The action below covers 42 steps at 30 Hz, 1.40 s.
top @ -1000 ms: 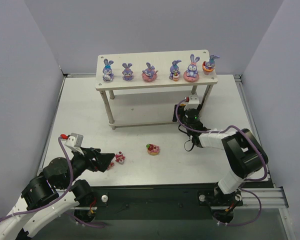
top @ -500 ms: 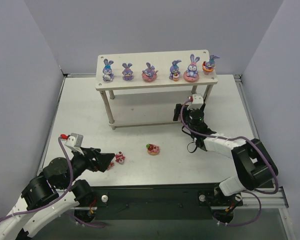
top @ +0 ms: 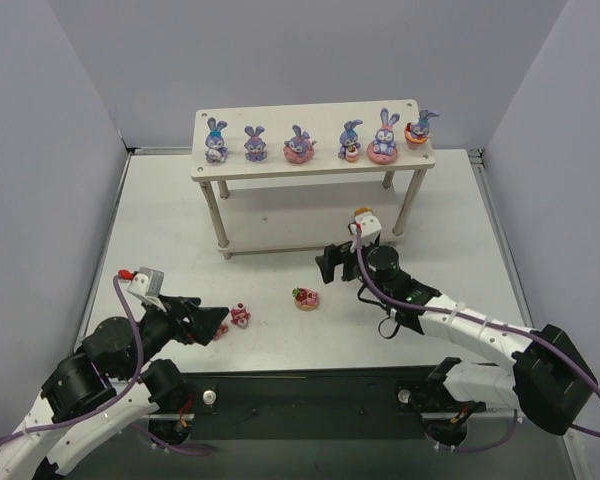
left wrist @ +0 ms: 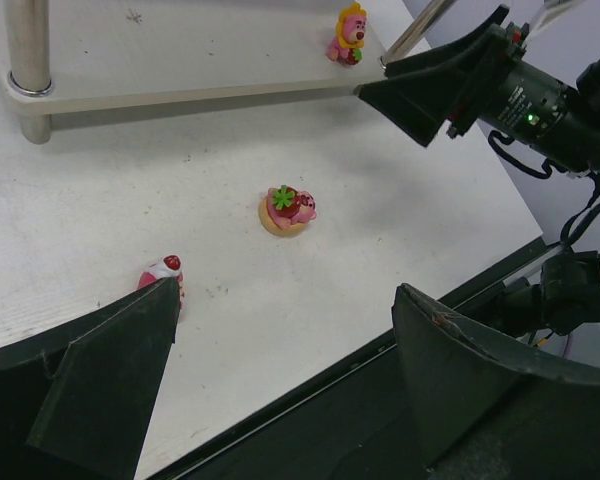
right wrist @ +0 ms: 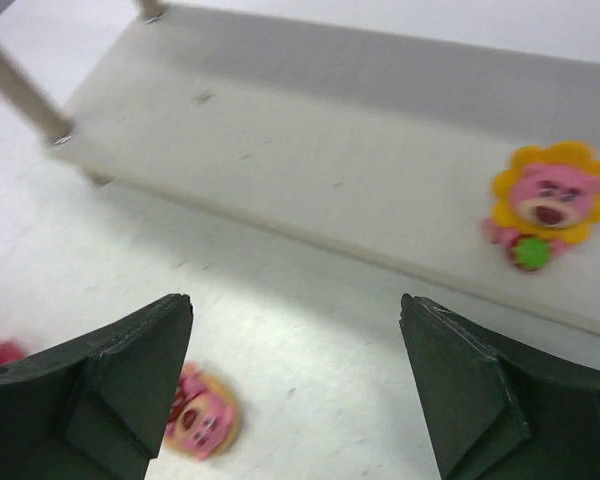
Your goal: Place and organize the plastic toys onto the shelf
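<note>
Withdrawn from the shelf [top: 310, 165] toward 8 o'clock, the right gripper [top: 328, 264] hung with jaws apart near 1 strawberry cake toy [top: 306, 298]; the left gripper [top: 218, 322] also had its jaws apart.

You see six purple-blue plastic bunnies [top: 299, 145] lined atop the pale wooden two-tier shelf [top: 310, 168], a pink-and-yellow figurine [right wrist: 550, 205] on its lower board, and three pink-red toys [top: 306, 298] on the worktop [top: 180, 230].

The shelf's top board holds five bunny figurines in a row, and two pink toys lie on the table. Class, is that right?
Six, not five: the top external view shows six bunny figurines on the top board. The pink toys on the table are three, not two.
</note>
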Available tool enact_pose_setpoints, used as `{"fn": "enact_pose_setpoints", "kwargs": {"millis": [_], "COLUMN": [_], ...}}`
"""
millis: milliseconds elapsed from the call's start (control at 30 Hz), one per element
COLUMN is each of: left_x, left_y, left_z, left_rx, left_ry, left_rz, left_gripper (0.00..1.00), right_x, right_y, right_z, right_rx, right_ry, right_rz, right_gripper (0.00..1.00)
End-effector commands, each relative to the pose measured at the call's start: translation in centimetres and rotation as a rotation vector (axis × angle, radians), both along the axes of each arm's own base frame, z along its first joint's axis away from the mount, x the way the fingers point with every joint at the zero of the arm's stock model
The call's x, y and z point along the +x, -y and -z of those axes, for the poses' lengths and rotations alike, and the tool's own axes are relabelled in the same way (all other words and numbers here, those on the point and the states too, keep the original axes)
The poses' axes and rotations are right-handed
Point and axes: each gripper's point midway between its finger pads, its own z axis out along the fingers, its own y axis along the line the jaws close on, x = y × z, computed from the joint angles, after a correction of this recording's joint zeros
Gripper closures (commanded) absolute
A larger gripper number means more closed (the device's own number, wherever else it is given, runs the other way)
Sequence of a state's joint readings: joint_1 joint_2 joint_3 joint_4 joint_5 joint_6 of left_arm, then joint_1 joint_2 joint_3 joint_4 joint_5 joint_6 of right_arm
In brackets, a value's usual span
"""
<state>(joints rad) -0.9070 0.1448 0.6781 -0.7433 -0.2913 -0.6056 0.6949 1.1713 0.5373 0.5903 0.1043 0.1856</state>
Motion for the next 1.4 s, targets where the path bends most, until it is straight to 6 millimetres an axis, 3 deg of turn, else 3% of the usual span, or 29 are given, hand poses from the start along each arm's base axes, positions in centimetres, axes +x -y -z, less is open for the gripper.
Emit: {"fn": "enact_pose_setpoints", "kwargs": {"millis": [0, 133, 333, 400, 733, 1100, 1367], "left_x": [0.0, -0.1, -0.1, -0.1, -0.1, -0.1, -0.2], "left_y": [0.3, 0.3, 0.3, 0.3, 0.3, 0.3, 0.2], "left_z": [-1.5, -1.4, -1.6, -1.5, -1.4, -1.5, -1.6], "left_rx": [-0.043, -0.042, -0.044, -0.044, -0.043, -0.045, -0.049], "left_ry": [0.051, 0.052, 0.055, 0.054, 0.051, 0.055, 0.060], "left_rz": [0.018, 0.024, 0.024, 0.022, 0.022, 0.022, 0.021], "left_gripper": [0.03, 0.03, 0.03, 0.03, 0.03, 0.03, 0.03], "right_x": [-4.8, -7.5, -6.9, -7.3, -6.9, -4.7, -4.9], "right_y": [-3.9, -6.5, -7.4, -7.5, -10.2, -9.3, -9.7], "right_z": [1.1, 2.4, 3.7, 4.9, 8.8, 8.8, 8.3], "right_rx": [0.020, -0.010, 0.004, 0.001, -0.170, -0.218, -0.192], "right_ry": [-0.026, -0.089, -0.079, -0.090, -0.109, -0.022, 0.014], "right_rz": [-0.252, -0.440, -0.376, -0.364, -0.397, -0.219, -0.209], "right_gripper": [0.12, 0.13, 0.18, 0.21, 0.31, 0.31, 0.37]}}
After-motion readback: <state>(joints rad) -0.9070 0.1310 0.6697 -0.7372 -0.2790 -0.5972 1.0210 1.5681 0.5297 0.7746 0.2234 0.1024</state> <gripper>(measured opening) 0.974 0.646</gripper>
